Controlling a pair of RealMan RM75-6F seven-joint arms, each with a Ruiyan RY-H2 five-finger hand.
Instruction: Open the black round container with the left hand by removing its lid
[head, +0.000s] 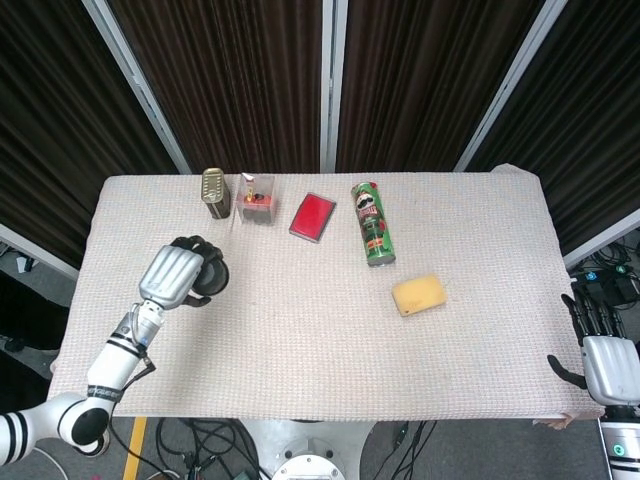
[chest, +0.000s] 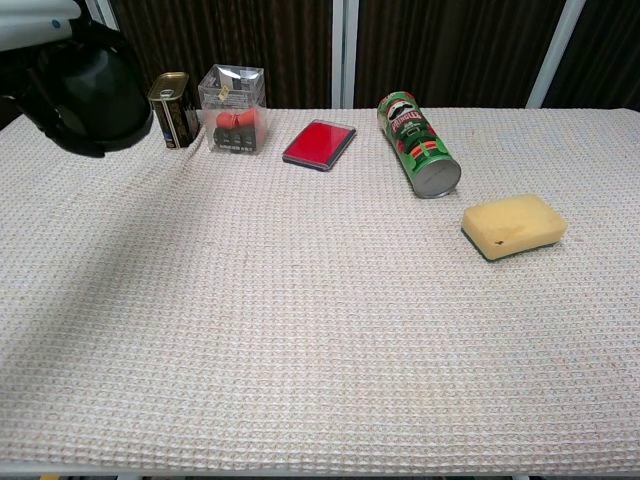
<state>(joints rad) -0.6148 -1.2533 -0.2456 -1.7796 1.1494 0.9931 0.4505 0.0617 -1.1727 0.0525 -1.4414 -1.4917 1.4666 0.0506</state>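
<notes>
Black round container (chest: 95, 100) sits inside the curled dark fingers (head: 212, 272) of the left hand (head: 175, 275), which wraps it from the side and holds it off the cloth, over the table's left side. In the chest view it hangs at the upper left corner, in front of the olive tin (chest: 172, 108). Whether its lid is still seated is hard to tell, since the fingers cover most of it. To the tin's right stand a clear plastic box (chest: 233, 108) with red pieces inside, a flat red case (chest: 319, 144), and a green chips can (chest: 419, 157) lying on its side. A yellow sponge (chest: 513, 226) lies near the can's closed bottom end. The right hand (head: 606, 355) rests at the table's (chest: 320, 340) far right edge, fingers straight and apart, holding nothing.
</notes>
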